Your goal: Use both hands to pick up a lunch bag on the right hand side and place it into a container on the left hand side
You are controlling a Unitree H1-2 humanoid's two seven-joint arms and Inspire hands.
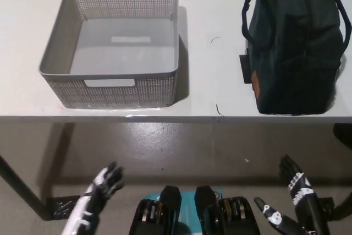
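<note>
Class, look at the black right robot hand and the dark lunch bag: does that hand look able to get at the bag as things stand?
Probably yes. The right robot hand hangs open below the table edge, and nothing stands between it and the lunch bag near that edge.

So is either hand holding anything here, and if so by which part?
Nothing is held. The left hand and right hand are both open below the table edge, apart from the lunch bag.

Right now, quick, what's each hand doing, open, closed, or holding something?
Left hand: open, holding nothing, low in front of the table.
Right hand: open, holding nothing, below the lunch bag.
</note>
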